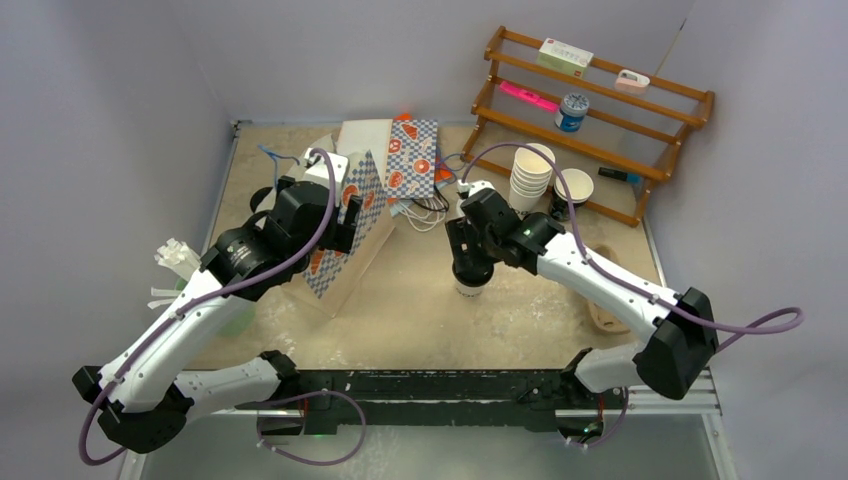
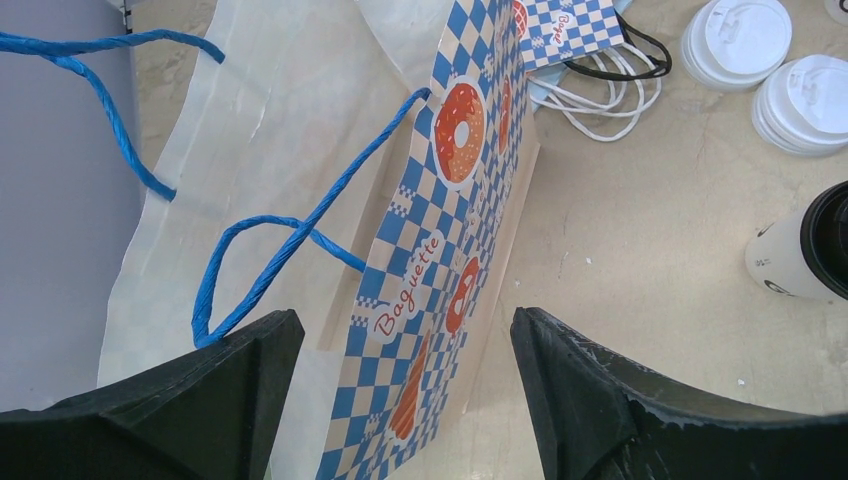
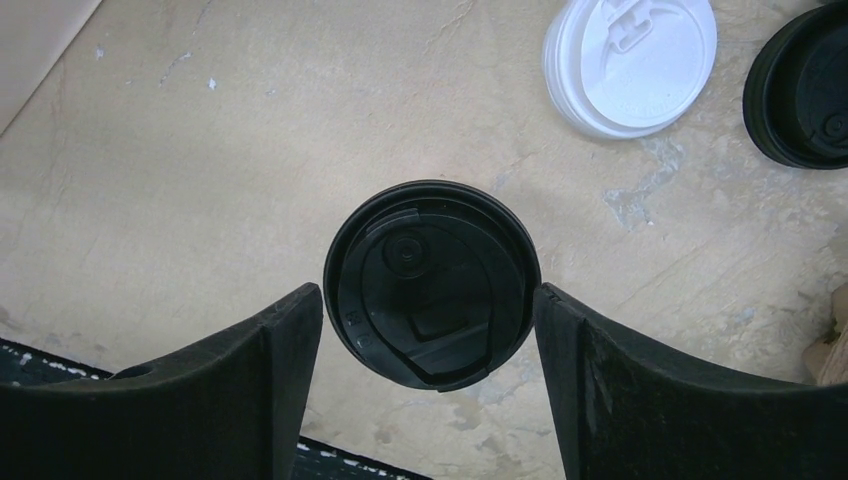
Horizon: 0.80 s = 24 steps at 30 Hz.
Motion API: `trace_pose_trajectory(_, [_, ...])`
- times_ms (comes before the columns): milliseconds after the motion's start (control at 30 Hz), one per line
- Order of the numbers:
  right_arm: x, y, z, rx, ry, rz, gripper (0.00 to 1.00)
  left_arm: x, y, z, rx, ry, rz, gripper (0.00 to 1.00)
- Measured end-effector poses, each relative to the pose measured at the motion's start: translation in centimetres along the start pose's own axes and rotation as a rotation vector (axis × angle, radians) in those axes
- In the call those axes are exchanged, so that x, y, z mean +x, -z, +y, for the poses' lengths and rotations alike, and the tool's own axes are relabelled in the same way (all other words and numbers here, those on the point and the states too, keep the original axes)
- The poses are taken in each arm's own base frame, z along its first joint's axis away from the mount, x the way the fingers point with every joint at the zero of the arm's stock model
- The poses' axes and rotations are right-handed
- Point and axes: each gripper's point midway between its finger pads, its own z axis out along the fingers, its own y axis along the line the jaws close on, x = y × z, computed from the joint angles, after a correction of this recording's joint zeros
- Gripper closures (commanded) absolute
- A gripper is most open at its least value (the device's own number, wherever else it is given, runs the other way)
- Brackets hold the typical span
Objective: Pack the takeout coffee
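While your right arm reaches over the middle of the beige speckled surface (image 1: 400, 315), the right fingers (image 3: 250, 390) stand spread on either side of the small pale paper cup with the round black sip lid (image 3: 430, 283). That takeout cup stands upright on the surface, right of the paper bag and nearer to you than the stack of lidless white cups (image 1: 530, 175). From the right wrist view, the inner edges of the two fingers line up with the rim of the lid. You cannot tell from these views whether they press on it or only flank it.

Your left fingers (image 2: 230, 390) are released and wide apart. Between them runs the top edge of the blue-and-white checked paper bag (image 2: 440, 250), printed with doughnuts and the word "Baguette". It stands tilted on the left part of the surface, with plain pale paper to the left of its checked face and blue twisted-cord handles (image 2: 290, 240) looping out.

A second checked bag (image 1: 415, 155) lies flat farther back, with loops of white and black cord (image 2: 600, 85) beside it. Two stacks of loose white round lids (image 2: 740, 40) sit on the surface right of those cords. A wooden rack (image 1: 706, 108) stands at the far right corner.
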Motion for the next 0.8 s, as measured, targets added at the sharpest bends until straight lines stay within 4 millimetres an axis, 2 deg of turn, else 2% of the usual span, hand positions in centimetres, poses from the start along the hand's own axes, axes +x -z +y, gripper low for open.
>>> trace_pose_trajectory(533, [1.7,-0.9,-0.1,0.000,0.021,0.055,0.20,0.1,0.0,-0.3,0.018,0.000,0.003,0.19])
trace_pose_trajectory(733, [2.1,-1.3,-0.1,0.004,0.034,0.068,0.26,0.1,0.0,-0.4,0.021,0.000,0.004,0.19])
trace_pose_trajectory(800, [2.1,-1.3,0.0,0.002,0.039,0.069,0.31,0.1,0.0,-0.4,0.021,0.000,0.004,0.20])
